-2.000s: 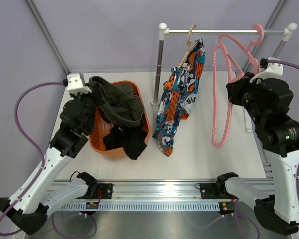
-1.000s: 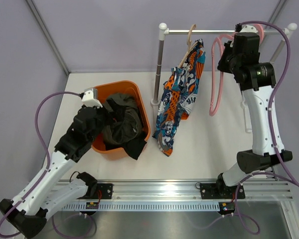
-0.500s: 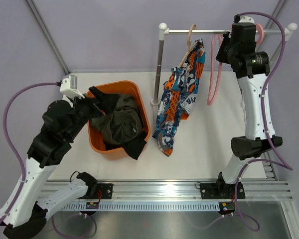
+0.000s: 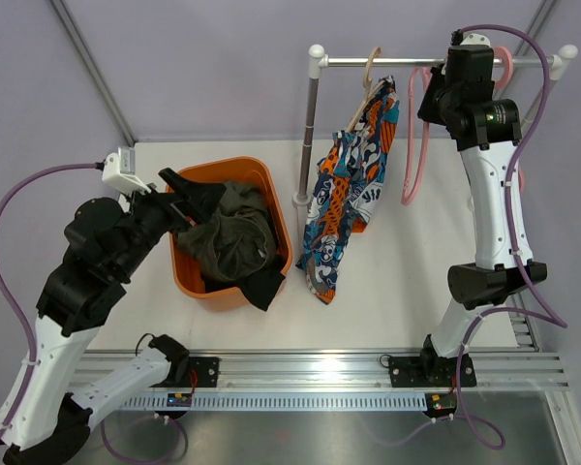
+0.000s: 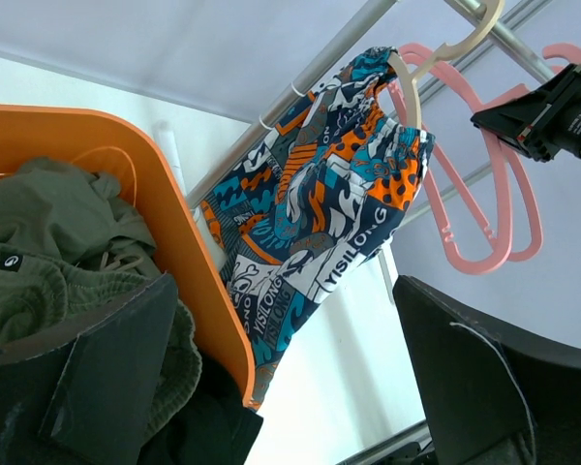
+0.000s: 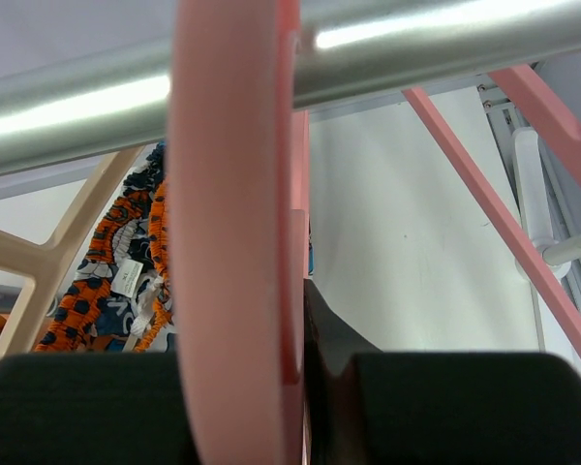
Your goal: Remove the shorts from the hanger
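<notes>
The patterned shorts [image 4: 347,194] hang from a beige hanger [image 4: 371,70] on the rail [image 4: 407,61]; the left wrist view shows these shorts [image 5: 320,203] too. Olive shorts [image 4: 234,237] and black shorts [image 4: 262,287] lie in the orange basket [image 4: 274,189]. My left gripper [image 4: 177,206] stands open at the basket's left rim with nothing between its fingers [image 5: 116,378]. Up at the rail, my right gripper [image 4: 447,85] is shut on a bare pink hanger [image 4: 412,145], and in the right wrist view that hanger [image 6: 237,242] fills the gap between the jaws.
A second pink hanger [image 6: 508,208] hangs on the rail [image 6: 416,44] just right of the held one. The rail's white post [image 4: 311,126] stands between the basket and the patterned shorts. The black shorts drape over the basket's near rim.
My left arm let the olive shorts go into the basket and moved a little toward the front, still open. My right arm moved the pink hanger at the rail and still holds it.
</notes>
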Controlling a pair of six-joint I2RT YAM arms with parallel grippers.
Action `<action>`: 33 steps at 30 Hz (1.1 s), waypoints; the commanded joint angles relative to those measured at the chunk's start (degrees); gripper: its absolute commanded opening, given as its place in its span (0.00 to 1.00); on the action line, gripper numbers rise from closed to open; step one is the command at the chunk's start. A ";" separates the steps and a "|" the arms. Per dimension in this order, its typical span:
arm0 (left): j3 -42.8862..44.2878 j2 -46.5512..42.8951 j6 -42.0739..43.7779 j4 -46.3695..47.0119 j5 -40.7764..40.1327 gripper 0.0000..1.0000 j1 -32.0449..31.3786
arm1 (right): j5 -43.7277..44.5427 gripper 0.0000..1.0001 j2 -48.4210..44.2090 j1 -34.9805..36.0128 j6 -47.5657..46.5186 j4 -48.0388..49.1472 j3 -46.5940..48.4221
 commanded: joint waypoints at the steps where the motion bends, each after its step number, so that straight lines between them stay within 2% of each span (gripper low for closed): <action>1: 2.58 1.22 -0.01 0.80 1.75 0.99 0.22 | -0.42 0.00 -0.52 -0.36 -0.58 1.74 0.44; 7: 2.05 1.13 0.07 2.46 4.38 0.99 0.13 | 0.10 0.00 -1.31 -0.36 -1.28 1.22 0.62; 13: 0.82 2.27 0.86 2.04 3.33 0.99 0.13 | -1.13 0.00 -1.93 -0.36 -1.99 1.04 0.88; 24: -2.26 1.40 4.46 1.33 0.96 0.99 0.22 | -7.54 0.00 3.78 -1.41 -5.86 -0.63 8.09; 33: -2.35 1.74 6.13 2.65 1.92 0.99 0.22 | -6.32 0.00 5.98 -4.13 -5.59 1.39 8.88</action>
